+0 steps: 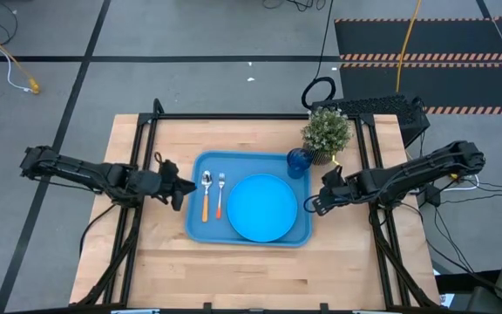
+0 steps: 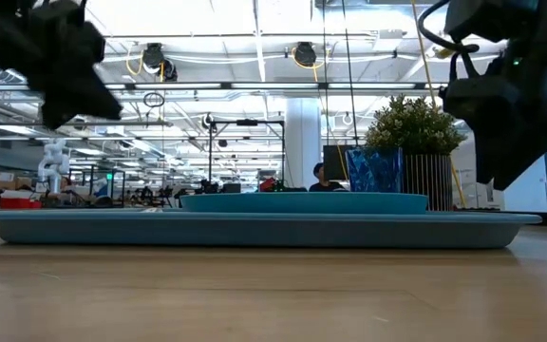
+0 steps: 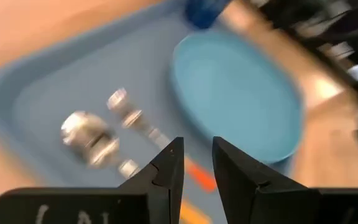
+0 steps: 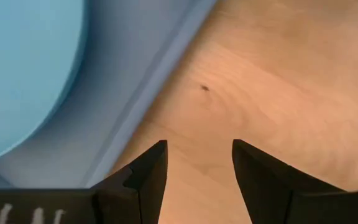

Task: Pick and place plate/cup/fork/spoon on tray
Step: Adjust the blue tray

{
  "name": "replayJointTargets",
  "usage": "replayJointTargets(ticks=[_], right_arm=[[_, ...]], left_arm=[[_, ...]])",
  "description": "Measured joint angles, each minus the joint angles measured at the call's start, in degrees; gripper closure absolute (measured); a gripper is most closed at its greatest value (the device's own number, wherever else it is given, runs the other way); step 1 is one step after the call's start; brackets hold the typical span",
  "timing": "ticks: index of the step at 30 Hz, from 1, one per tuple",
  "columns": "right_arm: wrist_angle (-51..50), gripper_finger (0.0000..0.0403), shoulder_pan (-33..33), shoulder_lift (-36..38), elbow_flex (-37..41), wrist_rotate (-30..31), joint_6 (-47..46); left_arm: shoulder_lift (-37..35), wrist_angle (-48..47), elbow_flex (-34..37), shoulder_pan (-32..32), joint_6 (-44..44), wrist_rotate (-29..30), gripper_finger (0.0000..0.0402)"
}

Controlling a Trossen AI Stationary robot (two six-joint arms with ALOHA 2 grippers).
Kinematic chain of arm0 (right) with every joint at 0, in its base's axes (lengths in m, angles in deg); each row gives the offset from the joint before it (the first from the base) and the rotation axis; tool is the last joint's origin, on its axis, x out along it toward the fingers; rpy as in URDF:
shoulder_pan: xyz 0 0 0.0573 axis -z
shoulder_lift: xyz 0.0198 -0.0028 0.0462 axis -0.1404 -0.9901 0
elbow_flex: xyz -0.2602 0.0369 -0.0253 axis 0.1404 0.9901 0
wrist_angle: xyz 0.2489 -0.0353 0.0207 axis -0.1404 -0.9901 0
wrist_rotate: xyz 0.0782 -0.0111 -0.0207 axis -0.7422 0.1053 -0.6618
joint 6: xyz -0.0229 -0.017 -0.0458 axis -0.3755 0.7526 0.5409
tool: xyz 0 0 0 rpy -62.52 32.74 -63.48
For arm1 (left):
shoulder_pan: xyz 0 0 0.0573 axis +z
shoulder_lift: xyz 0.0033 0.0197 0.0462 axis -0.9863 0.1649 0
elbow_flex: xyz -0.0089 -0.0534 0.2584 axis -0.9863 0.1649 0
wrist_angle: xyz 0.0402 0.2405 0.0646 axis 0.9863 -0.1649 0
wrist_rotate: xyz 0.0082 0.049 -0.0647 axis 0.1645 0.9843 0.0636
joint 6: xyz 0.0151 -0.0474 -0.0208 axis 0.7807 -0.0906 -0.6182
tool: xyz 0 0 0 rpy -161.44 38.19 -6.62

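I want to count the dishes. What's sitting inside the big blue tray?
In the tray lie the spoon, the fork and the round plate; the cup stands in its corner. Whatever is under the plate is hidden.

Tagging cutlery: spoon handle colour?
Orange, on the spoon lying in the tray; clearest in the high view.

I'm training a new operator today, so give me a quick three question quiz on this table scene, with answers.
1. True or false: the plate lies on the tray.
2. Which lies nearer the tray's left edge: the spoon or the fork?
3. Where does the cup stand? A) on the plate B) in the tray's far right corner, beside the plant C) off the tray, on the table

Key: 1 true; 2 the spoon; 3 B. Both the left gripper and right gripper are open and empty.
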Motion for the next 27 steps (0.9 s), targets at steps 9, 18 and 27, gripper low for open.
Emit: replayJointTargets(ticks=[9, 18, 27], right_arm=[[12.7, 0.0229, 0.0, 0.0, 5.6, 1.3, -1.3], [17.6, 0.0229, 0.0, -0.1, 7.8, 2.7, -3.1], [19.9, 0.0229, 0.0, -3.0, 7.8, 4.4, -1.7]], left_arm=[[0.4, -4.6, 0.0, -0.5, 0.9, 1.1, 0.0316], [0.4, -6.1, 0.0, 0.0, -4.9, 0.6, 0.0316], [1.5, -15.4, 1.2, 0.0, -13.6, 3.3, 0.0316]])
